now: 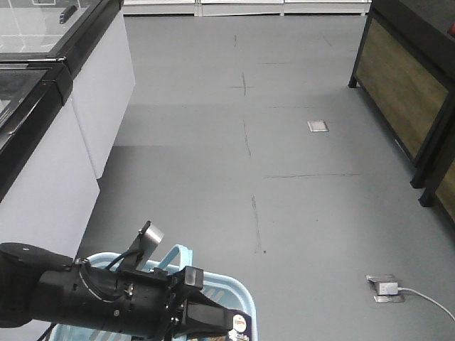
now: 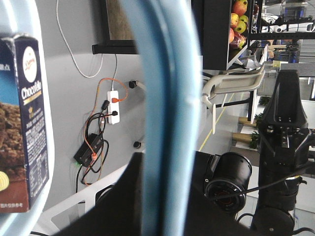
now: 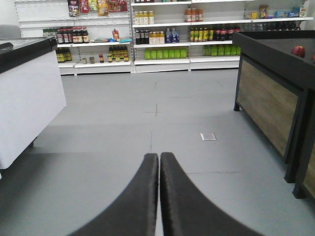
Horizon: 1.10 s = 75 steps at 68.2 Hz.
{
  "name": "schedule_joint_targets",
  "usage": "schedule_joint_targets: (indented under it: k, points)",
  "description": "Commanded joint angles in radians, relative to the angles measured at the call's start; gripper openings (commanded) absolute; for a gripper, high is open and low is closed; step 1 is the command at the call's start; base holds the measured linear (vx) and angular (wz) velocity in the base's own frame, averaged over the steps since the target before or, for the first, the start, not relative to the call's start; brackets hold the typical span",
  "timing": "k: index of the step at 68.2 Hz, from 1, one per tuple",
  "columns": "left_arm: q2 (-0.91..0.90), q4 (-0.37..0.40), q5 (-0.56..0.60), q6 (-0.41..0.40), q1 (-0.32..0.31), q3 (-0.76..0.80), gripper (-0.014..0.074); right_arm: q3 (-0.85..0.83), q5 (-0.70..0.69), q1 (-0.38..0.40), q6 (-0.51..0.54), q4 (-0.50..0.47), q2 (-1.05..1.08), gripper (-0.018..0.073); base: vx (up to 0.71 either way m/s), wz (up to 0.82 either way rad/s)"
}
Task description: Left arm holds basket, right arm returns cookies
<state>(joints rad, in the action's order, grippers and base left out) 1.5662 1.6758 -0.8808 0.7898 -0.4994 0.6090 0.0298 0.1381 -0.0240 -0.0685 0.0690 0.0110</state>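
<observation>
My left arm [image 1: 92, 298] reaches in from the bottom left, bulky and black, with a silver tab [image 1: 151, 233]. Its gripper [image 1: 213, 317] sits over the light blue basket [image 1: 238, 290]. In the left wrist view the basket's curved handle [image 2: 162, 73] runs straight up between the dark jaws of the left gripper [image 2: 165, 167], which is shut on it. The navy cookies box [image 2: 24, 123] stands inside the basket; only its corner [image 1: 242, 329] peeks out past the gripper. My right gripper [image 3: 159, 156] points down the aisle, fingers pressed together and holding nothing.
White chest freezers [image 1: 85, 106] line the left and a dark wooden counter [image 1: 405, 92] the right. A floor plate [image 1: 318, 126] and a power adapter with cable [image 1: 387, 288] lie on the grey floor. Stocked shelves [image 3: 162, 44] close the far end.
</observation>
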Motion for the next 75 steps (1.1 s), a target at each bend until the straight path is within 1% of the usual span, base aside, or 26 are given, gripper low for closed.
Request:
schedule_joint_targets:
  k: [1, 16, 75]
  points:
    - [-0.040, 0.063, -0.061, 0.007, -0.003, 0.020, -0.0008, -0.001, -0.071, -0.001, 0.000, 0.008, 0.009, -0.0008, 0.00, 0.00]
    - [-0.040, 0.059, -0.025, 0.010, -0.003, 0.020, -0.0007, -0.001, -0.071, -0.001, 0.000, 0.008, 0.009, -0.0008, 0.00, 0.00]
    - [-0.040, 0.057, -0.025, 0.010, 0.000, 0.020, -0.0008, -0.001, -0.071, -0.001, 0.000, 0.008, 0.009, -0.0008, 0.00, 0.00]
